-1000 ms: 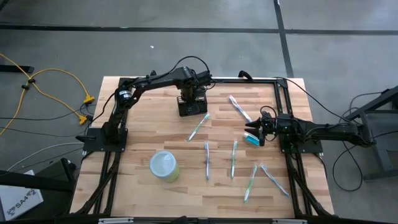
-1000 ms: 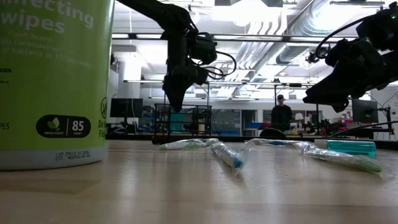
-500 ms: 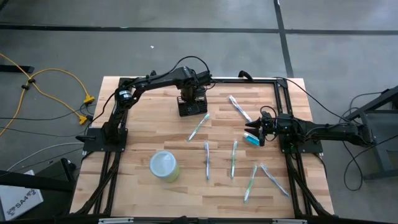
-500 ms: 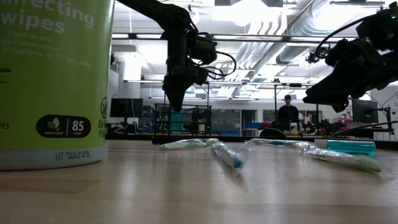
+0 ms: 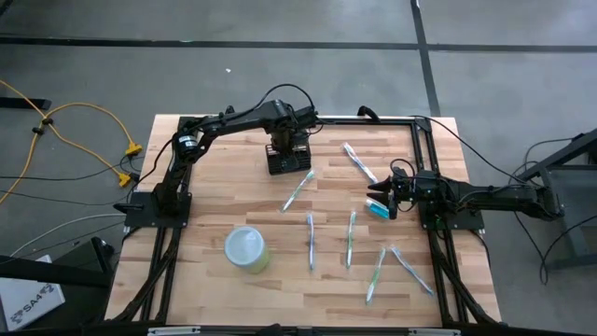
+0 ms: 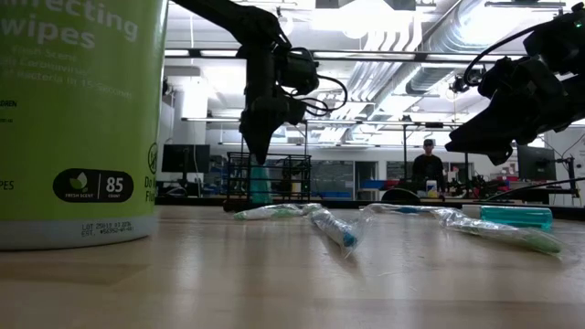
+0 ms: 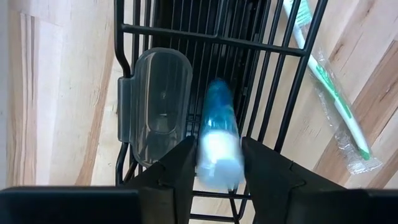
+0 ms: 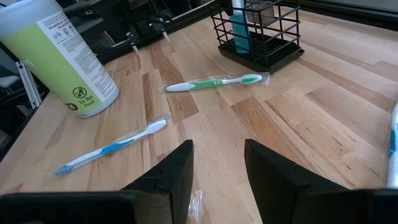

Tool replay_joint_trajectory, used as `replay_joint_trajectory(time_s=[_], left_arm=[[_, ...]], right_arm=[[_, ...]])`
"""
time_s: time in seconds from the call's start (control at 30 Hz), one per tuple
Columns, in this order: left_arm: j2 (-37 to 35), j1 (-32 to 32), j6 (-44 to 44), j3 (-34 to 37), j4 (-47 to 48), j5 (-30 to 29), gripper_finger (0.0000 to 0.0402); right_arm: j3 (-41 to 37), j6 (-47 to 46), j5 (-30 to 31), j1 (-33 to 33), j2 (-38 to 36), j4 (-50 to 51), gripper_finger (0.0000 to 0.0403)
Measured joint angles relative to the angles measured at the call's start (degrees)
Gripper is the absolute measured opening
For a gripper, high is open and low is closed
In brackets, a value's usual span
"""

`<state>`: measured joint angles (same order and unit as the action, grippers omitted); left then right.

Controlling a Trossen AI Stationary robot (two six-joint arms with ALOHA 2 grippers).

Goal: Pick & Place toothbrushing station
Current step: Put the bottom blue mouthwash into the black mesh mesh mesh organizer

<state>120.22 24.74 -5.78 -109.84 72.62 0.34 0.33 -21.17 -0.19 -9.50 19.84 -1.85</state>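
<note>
The small black wire-mesh rectangular holder [image 5: 288,160] stands upright near the far edge of the pale wooden tabletop [image 5: 210,207], a little left of that edge's middle. The left gripper [image 5: 285,145] hangs directly over it, pointing straight down; in the left wrist view a blue tube with a white cap [image 7: 218,142] sits upright inside the holder between the two dark fingers [image 7: 176,171], and whether they still touch it cannot be told. A clear plastic case [image 7: 157,103] leans inside the holder next to the tube.

Just beside the holder, toward the near edge, lies a green-and-white wrapped toothbrush [image 5: 298,189]. The round yellow-green wipes canister with a pale lid [image 5: 246,249] stands left of the tabletop's middle, a little toward the near edge, well apart from the holder, with bare wood between them.

The right gripper [image 5: 383,200] waits close to the right edge, its fingers parted and holding nothing, just above a teal tube [image 5: 377,211] lying on the wood. Another wrapped toothbrush [image 5: 358,161] lies near the far edge between the holder and the right arm. Four more wrapped toothbrushes [image 5: 349,239] are scattered over the near right part of the tabletop, leaving the middle left strip free of them
</note>
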Motion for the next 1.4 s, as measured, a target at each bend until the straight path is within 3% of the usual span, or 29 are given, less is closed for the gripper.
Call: replay_joint_trajectory(time_s=[1.4], left_arm=[[-2.6, -0.1, -0.2, -0.4, -0.6, 0.2, 0.0132]], right_arm=[[0.0, 0.0, 0.0, 0.0, 0.0, 0.0, 0.0135]])
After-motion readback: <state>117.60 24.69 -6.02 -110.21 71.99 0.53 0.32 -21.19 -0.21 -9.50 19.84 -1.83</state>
